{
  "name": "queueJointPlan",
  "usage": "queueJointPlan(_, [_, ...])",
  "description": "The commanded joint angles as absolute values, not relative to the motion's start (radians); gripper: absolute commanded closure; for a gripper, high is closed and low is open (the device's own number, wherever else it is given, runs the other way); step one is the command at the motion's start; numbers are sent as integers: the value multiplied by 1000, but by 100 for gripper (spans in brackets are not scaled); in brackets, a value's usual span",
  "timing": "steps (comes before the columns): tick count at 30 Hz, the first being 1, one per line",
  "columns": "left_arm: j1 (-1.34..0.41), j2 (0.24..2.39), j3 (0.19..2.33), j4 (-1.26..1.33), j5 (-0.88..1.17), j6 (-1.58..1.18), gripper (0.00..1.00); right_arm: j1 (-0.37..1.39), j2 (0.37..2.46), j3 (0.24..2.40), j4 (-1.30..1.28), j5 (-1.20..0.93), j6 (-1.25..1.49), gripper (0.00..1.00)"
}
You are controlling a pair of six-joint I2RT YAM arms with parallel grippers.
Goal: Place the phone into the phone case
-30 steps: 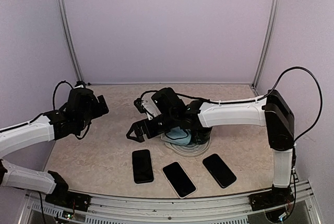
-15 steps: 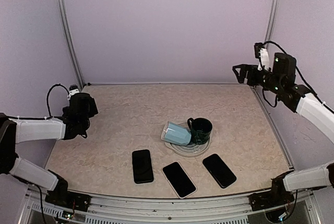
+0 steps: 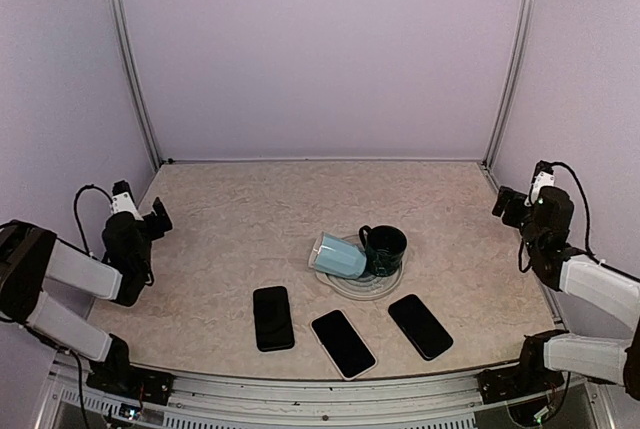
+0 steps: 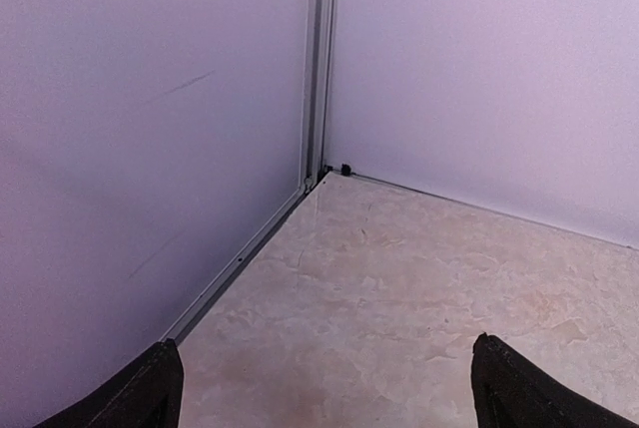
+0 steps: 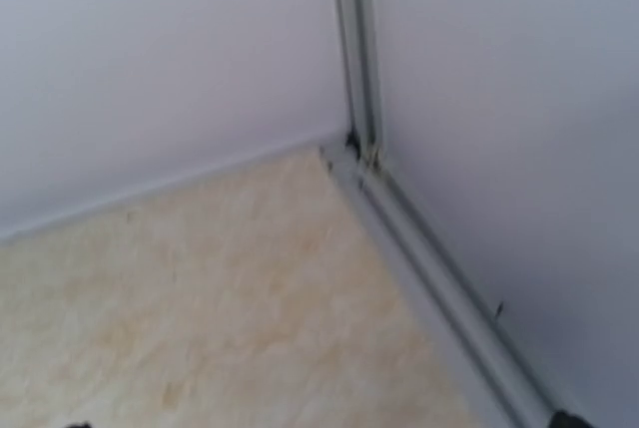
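- Now, at the far left of the top view, the left arm is folded low by the table's (image 3: 220, 239) left edge, and the left gripper (image 3: 147, 217) points toward the back left corner.
- Its wrist view shows the two dark fingers (image 4: 148, 390) spread wide at the bottom corners, with nothing but bare table (image 4: 399, 278) between them. Ahead of them are the two walls and the metal post (image 4: 321, 59) where they meet.
- Near the front edge three dark flat slabs lie in a row, apart from one another and well away from both grippers. I cannot tell which is the phone and which the case.
- The left slab (image 3: 273, 317) lies almost straight, front to back. The middle slab (image 3: 343, 342) is slanted and sits closest to the front edge. The right slab (image 3: 420, 326) slants the same way.
- Just behind the slabs, about mid-table, is a plate (image 3: 350, 292). On it a light blue cup (image 3: 338, 255) lies on its side, and a dark mug (image 3: 385, 248) stands upright just to the cup's right.
- At the far right the right arm is folded by the right edge, with the right gripper (image 3: 512, 202) aimed at the back right corner.
- Its wrist view is blurred. Only the fingertips (image 5: 566, 418) peek in at the bottom corners, set wide apart and holding nothing, with the table's back right corner ahead.
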State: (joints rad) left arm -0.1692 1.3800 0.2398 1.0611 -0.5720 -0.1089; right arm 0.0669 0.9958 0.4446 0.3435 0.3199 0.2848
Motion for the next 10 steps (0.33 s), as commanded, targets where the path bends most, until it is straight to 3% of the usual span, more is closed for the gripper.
queueJointPlan(1, [-161,1421,220,1242,-488,-38,1,63,952,331,596,383,180,1])
queueJointPlan(10, [-161,1487,215,1317,-450,-12,1,61,1025,322,594,455,222,1])
